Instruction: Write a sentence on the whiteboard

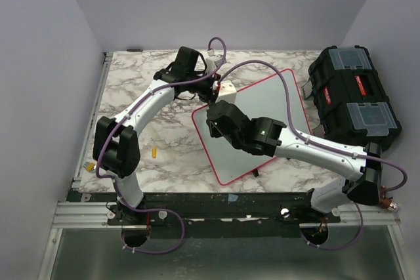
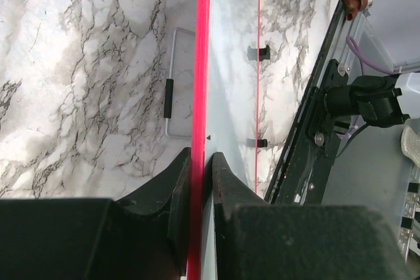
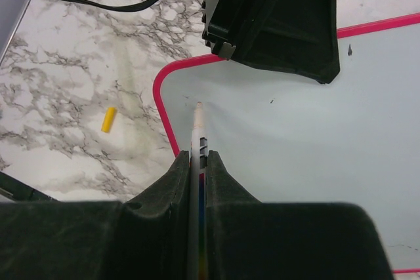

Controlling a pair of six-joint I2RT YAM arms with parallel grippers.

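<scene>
The board [image 1: 272, 100], seemingly stiff, light and slick, lay left of the toolbox [image 1: 354, 100], its rim, the soundest hold, clamped by the left gripper [image 2: 199, 162] while the right gripper [image 3: 199, 159] pinched a marker [image 3: 197, 122] over its corner.

marble table [image 1: 177, 159] | yellow cap [image 1: 154, 153] left | whiteboard [image 1: 262, 100] centre | black toolbox [image 1: 354, 100] right
</scene>
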